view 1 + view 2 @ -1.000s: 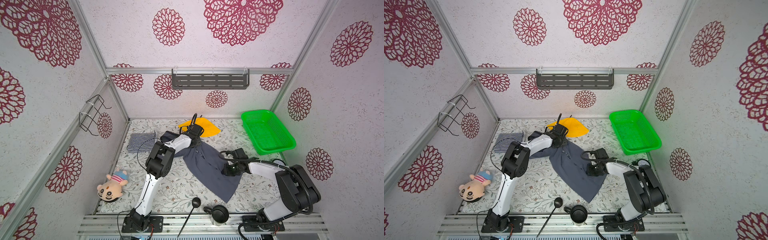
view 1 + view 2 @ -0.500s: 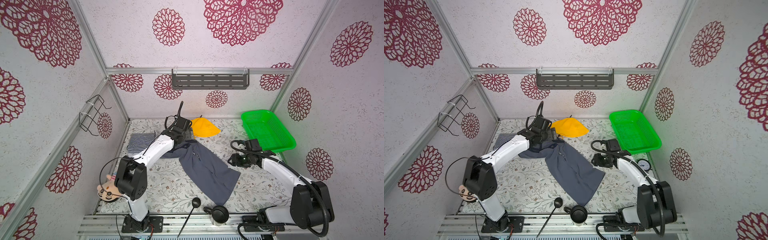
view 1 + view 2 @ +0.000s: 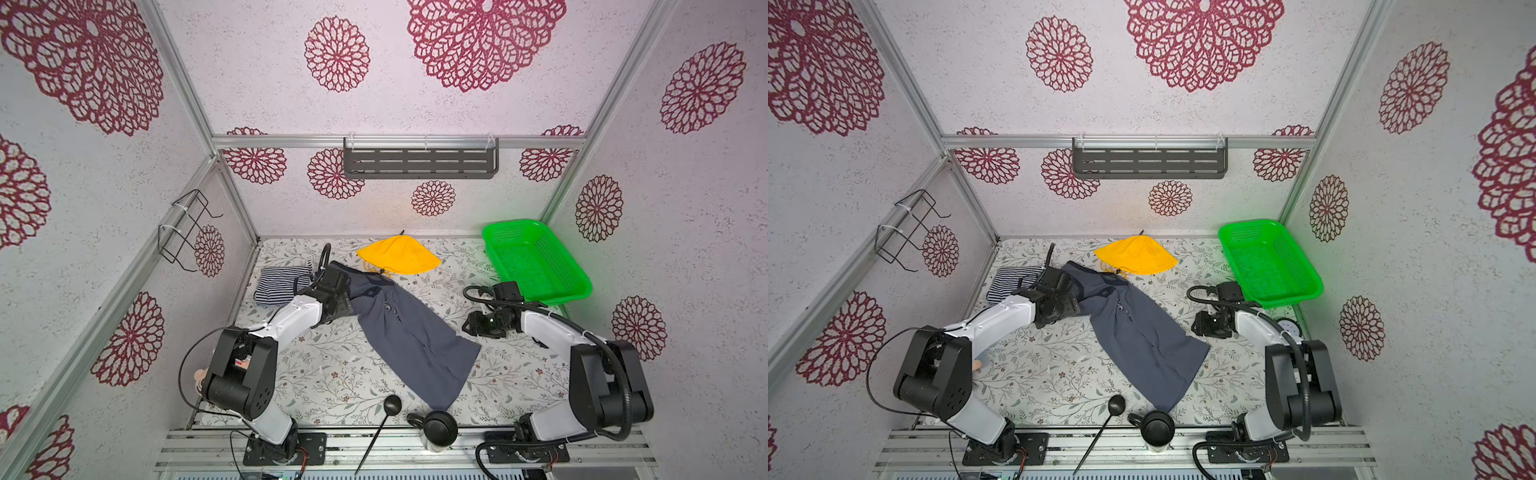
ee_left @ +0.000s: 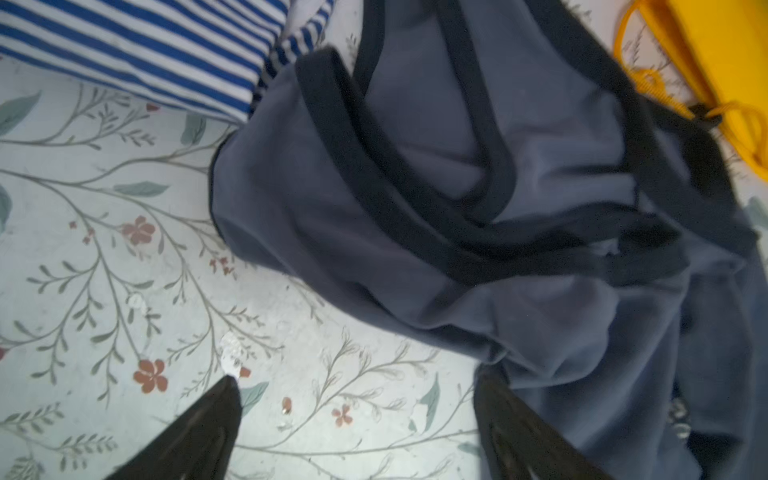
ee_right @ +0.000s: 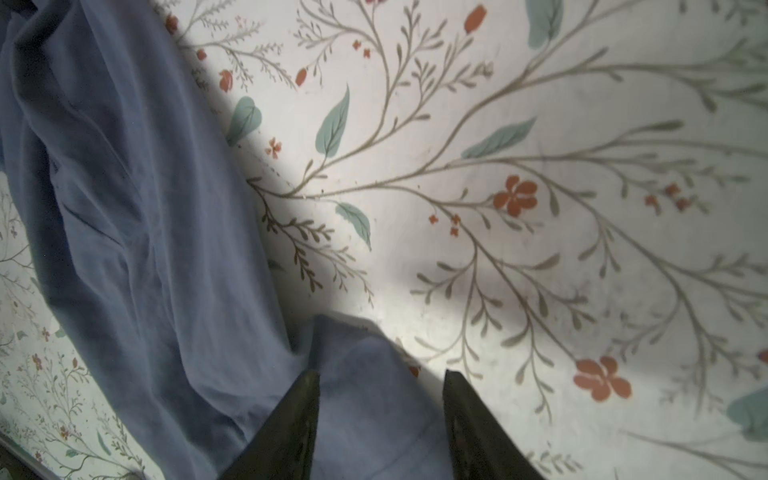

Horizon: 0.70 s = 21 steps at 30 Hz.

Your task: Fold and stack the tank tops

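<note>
The slate blue-grey tank top (image 3: 407,328) lies spread in a loose diagonal strip from back left to front middle, also in the other top view (image 3: 1138,332). Its dark-trimmed straps (image 4: 415,174) are bunched at the far end. A folded navy-and-white striped tank top (image 3: 280,284) sits at the back left, touching them (image 4: 158,45). My left gripper (image 3: 337,291) (image 4: 357,378) hovers open beside the straps, with bare table between its fingers. My right gripper (image 3: 473,328) (image 5: 380,374) is open just over the hem corner (image 5: 357,399), which lies slack on the table.
A yellow cloth hat (image 3: 399,255) lies at the back, touching the straps. A green basket (image 3: 536,262) stands at the back right. A black ladle (image 3: 384,419) and black mug (image 3: 436,426) sit at the front edge. A plush toy (image 3: 199,376) peeks out behind the left arm.
Both grippers have opened and let go of the blue-grey top. The right arm drew back to the right; the left arm swung its elbow out toward the front left.
</note>
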Tool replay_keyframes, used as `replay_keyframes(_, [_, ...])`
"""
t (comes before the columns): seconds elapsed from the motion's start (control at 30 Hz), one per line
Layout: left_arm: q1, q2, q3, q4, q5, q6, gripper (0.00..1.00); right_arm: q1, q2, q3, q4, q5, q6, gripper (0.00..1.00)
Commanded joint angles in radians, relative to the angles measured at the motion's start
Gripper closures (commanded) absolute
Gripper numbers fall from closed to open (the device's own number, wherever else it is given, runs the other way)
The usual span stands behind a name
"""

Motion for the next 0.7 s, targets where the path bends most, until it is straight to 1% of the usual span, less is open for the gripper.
replay_keyframes(0.0, [-0.002,0.110,0.090,0.087,0.013,-0.026,0.03,0.010,0.062,0.097,0.080,-0.050,-0.061,0.49])
replay_keyframes(0.07, [-0.002,0.176,0.132,0.078,0.010,-0.053,0.01,0.018,0.111,0.131,0.045,-0.068,-0.082,0.49])
replay_keyframes(0.13, [-0.001,0.221,0.147,0.085,0.000,-0.081,0.01,0.025,0.131,0.129,0.028,-0.065,-0.102,0.49])
replay_keyframes(0.2, [0.001,0.257,0.148,0.116,-0.013,-0.108,0.06,0.026,0.135,0.116,0.012,-0.067,-0.116,0.49])
replay_keyframes(0.23, [0.006,0.280,0.153,0.132,-0.006,-0.118,0.09,0.028,0.133,0.105,0.008,-0.069,-0.120,0.49])
replay_keyframes(0.27, [0.011,0.319,0.166,0.140,0.005,-0.123,0.16,0.027,0.128,0.094,0.008,-0.072,-0.123,0.49])
replay_keyframes(0.3, [0.013,0.350,0.181,0.143,0.009,-0.128,0.25,0.027,0.123,0.083,0.009,-0.077,-0.122,0.50])
replay_keyframes(0.33, [0.013,0.380,0.203,0.143,0.012,-0.129,0.31,0.028,0.118,0.071,0.011,-0.084,-0.122,0.51])
replay_keyframes(0.4, [0.013,0.435,0.257,0.134,0.024,-0.123,0.40,0.029,0.112,0.047,0.019,-0.098,-0.117,0.52])
replay_keyframes(0.43, [0.016,0.464,0.291,0.130,0.031,-0.119,0.42,0.031,0.112,0.033,0.025,-0.107,-0.114,0.53])
replay_keyframes(0.53, [0.022,0.546,0.396,0.105,0.055,-0.096,0.43,0.042,0.122,-0.007,0.044,-0.115,-0.103,0.58])
replay_keyframes(0.67, [0.029,0.661,0.555,0.073,0.098,-0.062,0.38,0.084,0.140,-0.057,0.113,-0.131,-0.052,0.67])
